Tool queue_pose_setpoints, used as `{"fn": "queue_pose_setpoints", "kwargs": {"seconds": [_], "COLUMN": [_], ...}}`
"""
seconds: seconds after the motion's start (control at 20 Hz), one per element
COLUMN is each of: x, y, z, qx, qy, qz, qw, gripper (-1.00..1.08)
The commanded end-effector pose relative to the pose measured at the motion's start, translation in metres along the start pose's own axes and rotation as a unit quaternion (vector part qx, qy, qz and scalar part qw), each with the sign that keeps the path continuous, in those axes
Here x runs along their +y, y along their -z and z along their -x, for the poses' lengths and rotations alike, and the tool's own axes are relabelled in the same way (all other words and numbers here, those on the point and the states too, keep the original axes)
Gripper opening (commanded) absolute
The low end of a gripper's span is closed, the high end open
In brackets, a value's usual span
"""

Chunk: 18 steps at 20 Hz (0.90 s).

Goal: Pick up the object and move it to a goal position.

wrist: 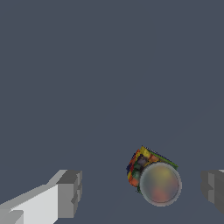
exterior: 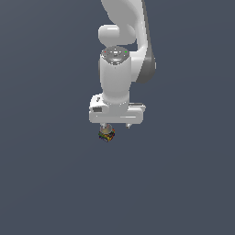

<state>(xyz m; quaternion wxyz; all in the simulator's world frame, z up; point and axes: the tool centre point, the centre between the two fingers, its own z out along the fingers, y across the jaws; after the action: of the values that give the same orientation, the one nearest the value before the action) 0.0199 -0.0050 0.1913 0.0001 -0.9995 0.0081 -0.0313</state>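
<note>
One white arm [exterior: 120, 69] reaches down over a plain grey-blue surface [exterior: 46, 183], and one object [wrist: 153, 175] lies on it. No edge or corner of the surface shows, so the object can only be placed against the arm: directly under the gripper [exterior: 110, 131]. In the wrist view the two fingers [wrist: 70, 192] stand wide apart, one on either side of the object, neither touching it. Its round bowl-like face is turned toward the wrist camera, and the colourful printed box sits behind it.

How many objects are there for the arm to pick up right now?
1. The object sits on the floor between the open gripper's fingers, just under the wrist in the exterior view. Nothing else shows.
</note>
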Motion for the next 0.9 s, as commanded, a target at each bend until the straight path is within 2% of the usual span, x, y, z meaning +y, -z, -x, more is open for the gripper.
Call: {"fn": "queue_pose_setpoints", "kwargs": {"seconds": [0.0, 0.85], "x": [0.0, 0.0054], "y": [0.0, -0.0006], "z": [0.0, 0.0097], "qx": [0.0, -0.011], "qy": [0.0, -0.019], "qz": [0.0, 0.004], "qw": [1.0, 0.9997], "gripper": [1.0, 1.0]}}
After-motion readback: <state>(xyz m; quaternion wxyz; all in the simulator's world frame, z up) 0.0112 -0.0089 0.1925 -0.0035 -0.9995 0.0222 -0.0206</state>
